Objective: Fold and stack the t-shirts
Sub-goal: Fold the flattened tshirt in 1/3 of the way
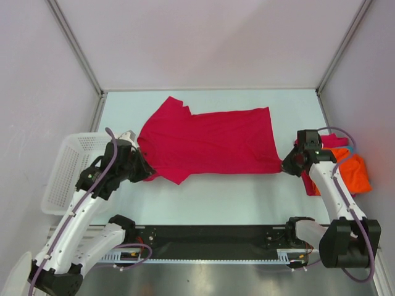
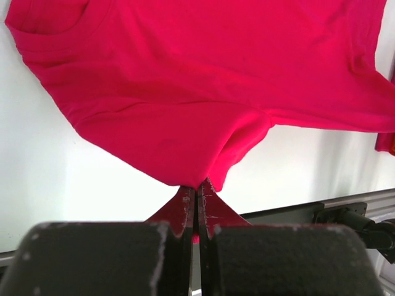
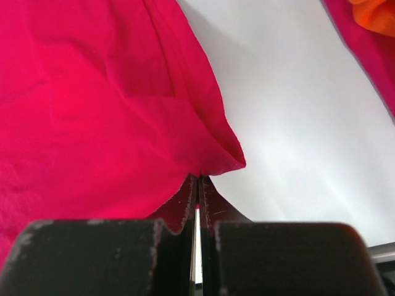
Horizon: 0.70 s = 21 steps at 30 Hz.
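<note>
A crimson red t-shirt [image 1: 210,142] lies spread across the middle of the table, collar to the left and hem to the right. My left gripper [image 1: 150,174] is shut on its near-left edge beside the lower sleeve. The left wrist view shows the cloth [image 2: 185,80] pinched at the left gripper [image 2: 196,189]. My right gripper [image 1: 287,165] is shut on the near hem corner. In the right wrist view the fabric [image 3: 92,111] bunches into a fold at the right gripper [image 3: 199,180]. More t-shirts lie piled at the far right: orange [image 1: 358,172], magenta-pink [image 1: 334,140] and a sliver of teal [image 1: 349,150].
A white lattice basket [image 1: 62,179] stands at the table's left edge beside the left arm. The black rail [image 1: 210,240] with both arm bases runs along the near edge. Grey walls enclose the table at the back and sides. The pile's magenta cloth [image 3: 370,61] and orange cloth [image 3: 378,15] show in the right wrist view.
</note>
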### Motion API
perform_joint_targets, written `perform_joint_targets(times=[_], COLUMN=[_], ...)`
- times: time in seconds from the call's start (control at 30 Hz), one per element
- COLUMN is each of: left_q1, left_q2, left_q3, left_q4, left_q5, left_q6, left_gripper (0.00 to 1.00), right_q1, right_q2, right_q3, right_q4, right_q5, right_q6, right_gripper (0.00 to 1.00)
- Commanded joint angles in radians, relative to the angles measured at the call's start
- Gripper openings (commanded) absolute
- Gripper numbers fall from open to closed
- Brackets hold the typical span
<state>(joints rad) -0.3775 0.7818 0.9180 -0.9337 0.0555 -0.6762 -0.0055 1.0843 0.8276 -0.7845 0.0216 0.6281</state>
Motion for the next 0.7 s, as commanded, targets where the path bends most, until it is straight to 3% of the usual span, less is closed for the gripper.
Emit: perform_joint_targets(times=[0.0,0.2,0.43,0.67], left_q1=[0.04,0.178,0.294,0.357], left_q2=[0.034,0.203,0.479,0.631], left_q3=[0.002,0.015,0.159,0.223], left_q4=[0.036,0.179,0.246,0.276], left_q5=[0.006,0.104,0.139,0.162], left_q6=[0.044,0.098,0.155,0.162], left_gripper=[0.0,0.0,0.0,0.0], right_q1=[0.027,0.038,0.038,0.042], right_q2=[0.118,0.36,0.682,0.842], right_q3=[0.054,0.218,0.467,0.564], right_q4=[0.082,0.172,0.2,0.229], right_q5=[-0.049,-0.054,-0.083,-0.12], right_q6=[-0.001,-0.021,-0.027,-0.004], right_gripper=[0.0,0.0,0.0,0.0])
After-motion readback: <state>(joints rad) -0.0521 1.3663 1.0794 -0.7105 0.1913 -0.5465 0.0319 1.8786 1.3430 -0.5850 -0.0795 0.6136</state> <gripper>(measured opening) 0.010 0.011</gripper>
